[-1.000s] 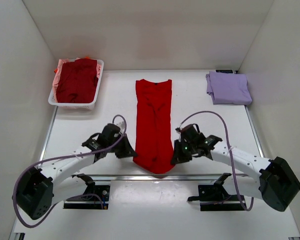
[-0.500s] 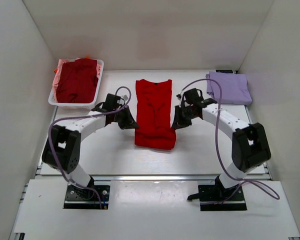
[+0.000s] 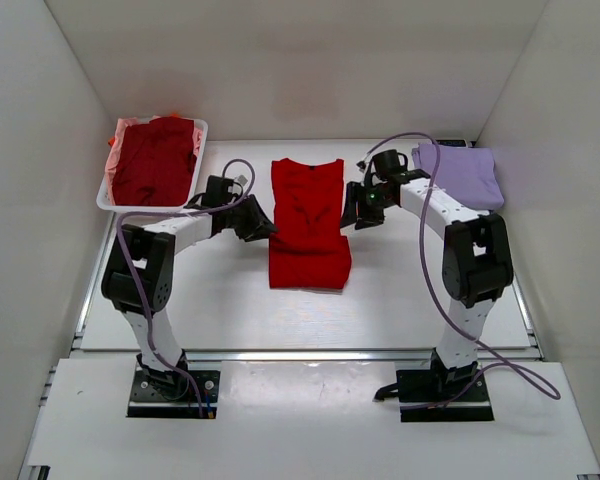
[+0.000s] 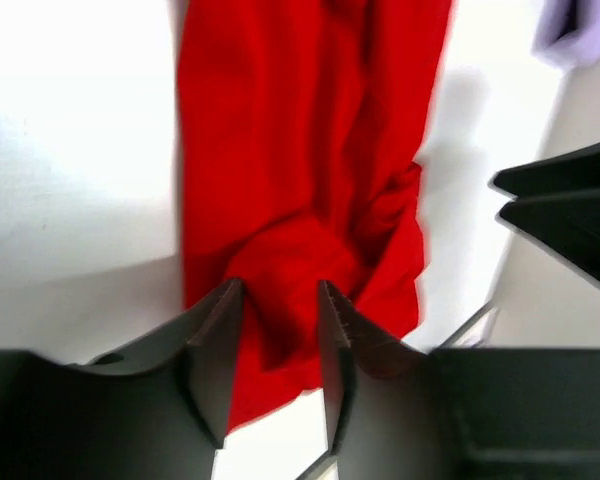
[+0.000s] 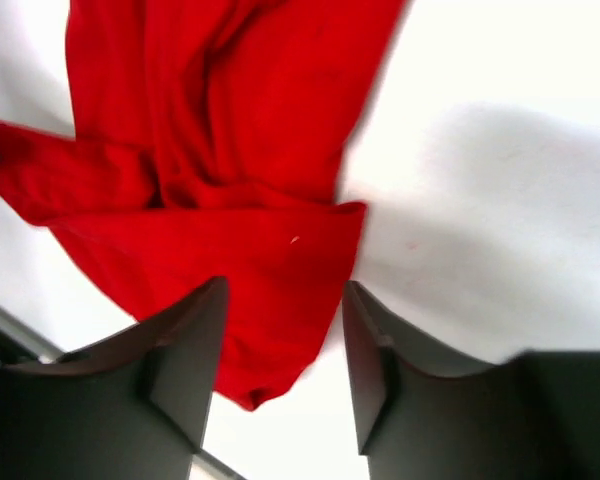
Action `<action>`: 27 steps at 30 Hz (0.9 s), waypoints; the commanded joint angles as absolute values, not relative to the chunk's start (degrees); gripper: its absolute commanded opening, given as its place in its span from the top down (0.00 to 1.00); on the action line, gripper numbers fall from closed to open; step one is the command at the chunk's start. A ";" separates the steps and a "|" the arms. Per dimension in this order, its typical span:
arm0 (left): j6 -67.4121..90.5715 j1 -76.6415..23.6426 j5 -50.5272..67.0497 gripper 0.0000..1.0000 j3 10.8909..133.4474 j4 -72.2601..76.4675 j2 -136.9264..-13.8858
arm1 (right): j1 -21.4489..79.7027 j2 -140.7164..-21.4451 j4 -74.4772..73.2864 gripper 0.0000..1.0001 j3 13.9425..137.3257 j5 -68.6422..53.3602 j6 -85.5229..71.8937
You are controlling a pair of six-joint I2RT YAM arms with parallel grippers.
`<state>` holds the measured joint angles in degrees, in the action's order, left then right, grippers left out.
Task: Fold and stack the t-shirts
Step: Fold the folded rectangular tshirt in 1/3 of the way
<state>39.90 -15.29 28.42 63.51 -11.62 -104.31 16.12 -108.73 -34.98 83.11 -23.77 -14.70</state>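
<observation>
Plainly, the left pincer (image 4: 278, 290) stands partly open with red cloth in its gap and nothing clamped. The right pincer (image 5: 283, 290) gapes likewise over the cloth's edge. Between them the red t-shirt (image 3: 308, 225) lies doubled over, mid-tabletop (image 3: 200, 290). Farther out, a folded lavender t-shirt (image 3: 460, 178) sits far right, and a maroon t-shirt (image 3: 155, 160) fills the white basket (image 3: 150, 208) far left.

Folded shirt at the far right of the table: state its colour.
The folded shirt is plain pale lavender; top external view shows it best.
</observation>
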 commanded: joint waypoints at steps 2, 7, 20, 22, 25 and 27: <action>47.97 -13.19 31.29 0.50 59.07 5.96 -101.25 | 14.50 -105.57 -29.63 0.44 83.86 -20.75 -15.55; 49.57 -12.83 30.33 0.46 53.81 7.30 -98.01 | 14.50 -98.63 -25.85 0.38 71.93 -23.02 -19.33; 50.27 -19.32 15.13 0.37 32.80 3.69 -79.55 | 21.97 -82.89 -9.95 0.36 42.12 -26.98 -32.95; 51.50 -20.82 14.15 0.37 31.39 5.09 -79.45 | 21.88 -82.62 -7.39 0.36 39.73 -28.03 -34.97; 51.25 -23.55 12.84 0.37 32.60 3.88 -82.08 | 21.71 -84.19 -3.69 0.36 38.41 -29.96 -36.03; 50.45 -25.22 9.59 0.37 34.45 1.33 -84.62 | 21.71 -85.95 -2.38 0.36 38.76 -30.67 -36.39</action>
<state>51.03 -23.51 14.96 32.53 3.53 -83.00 21.63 -84.68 -9.72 38.28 -28.47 -34.00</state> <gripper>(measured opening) 0.630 0.642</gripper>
